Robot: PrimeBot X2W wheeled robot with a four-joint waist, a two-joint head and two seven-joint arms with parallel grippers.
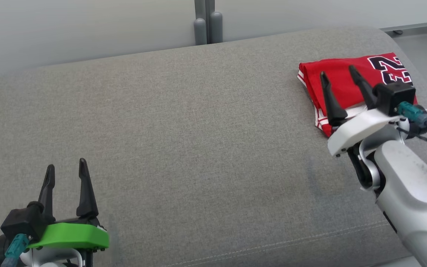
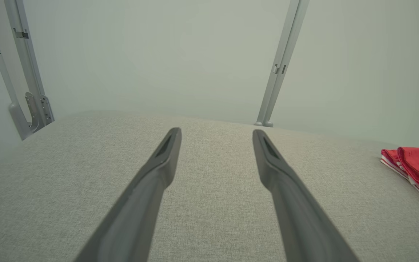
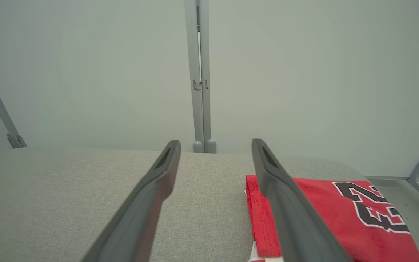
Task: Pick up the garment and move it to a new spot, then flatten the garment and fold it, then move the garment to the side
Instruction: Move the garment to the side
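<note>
Lying folded at the far right end of the grey cushion [image 1: 198, 141], the red garment [image 1: 347, 81] shows a black no. w/ white outline on top and striped trim along its near edge. The right gripper [image 1: 337, 71] hangs over the garment's left part, fingers spread apart, holding nothing; the tips don't touch the cloth. In the right wrist view one finger crosses the garment's left edge, the other is over bare cushion. The left gripper [image 1: 67, 163] is at the near left, well apart from the garment, fingers also spread, nothing btwn them.
</note>
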